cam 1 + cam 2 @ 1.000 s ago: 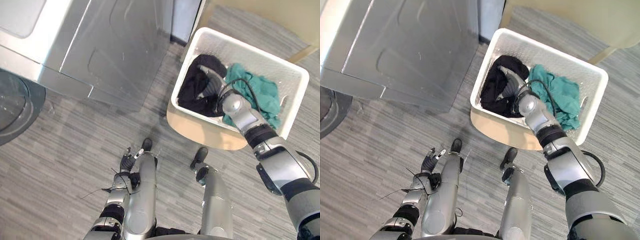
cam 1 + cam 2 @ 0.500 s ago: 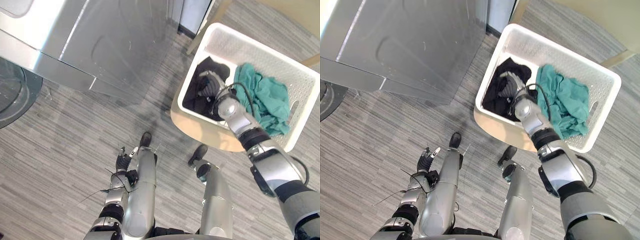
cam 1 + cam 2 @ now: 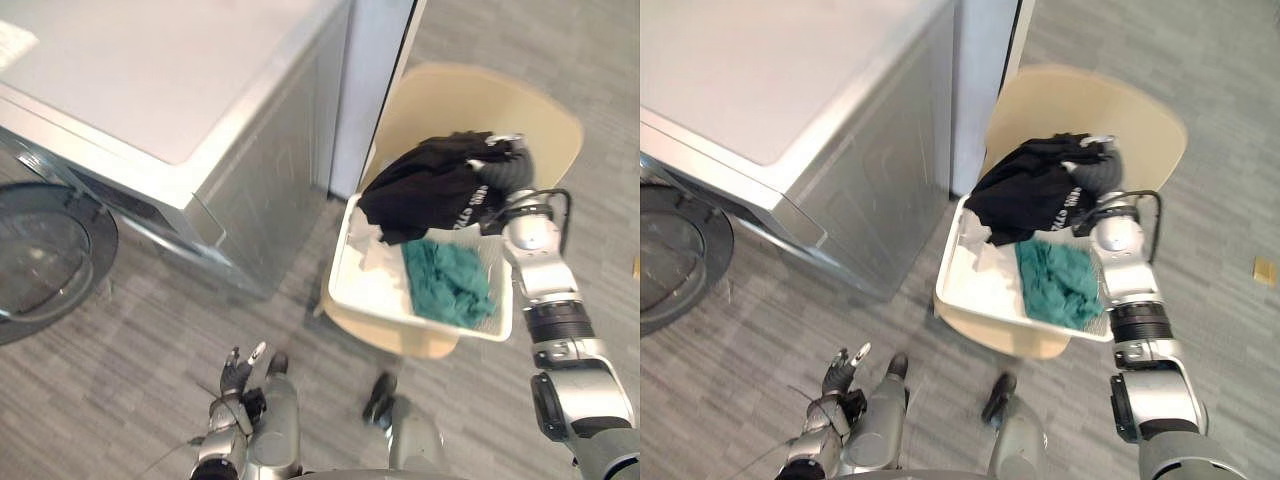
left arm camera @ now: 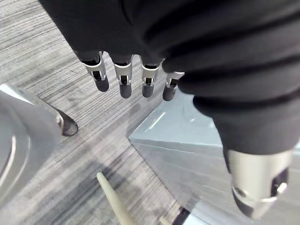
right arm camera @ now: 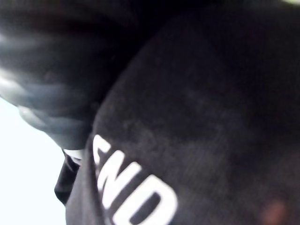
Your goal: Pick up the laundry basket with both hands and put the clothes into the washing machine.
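Hanging from the right hand (image 3: 510, 170) in the left eye view, a black garment (image 3: 430, 190) is lifted clear above the white laundry basket (image 3: 350, 275), and glints of silver fingers show closed over its bunched top edge. A teal garment (image 3: 445, 280) lies inside the basket, which sits on a beige seat (image 3: 480, 100) just beside the silver washing machine (image 3: 150, 90). The left hand (image 3: 237, 368) shows low down over the grey striped floor (image 3: 130, 380), well apart from the basket. In the right eye view the machine's round glass door (image 3: 675, 250) stands swung open at its front, on the side away from the basket. In the left wrist view the left hand's fingers (image 4: 123, 82) point straight out in a row, slightly spread, with the thumb (image 4: 255, 187) apart from them; they hold nothing, and a corner of the machine lies past them. In the right wrist view black cloth with white lettering (image 5: 131, 187) lies close against the hand's dark ribbed cover (image 5: 47, 93).
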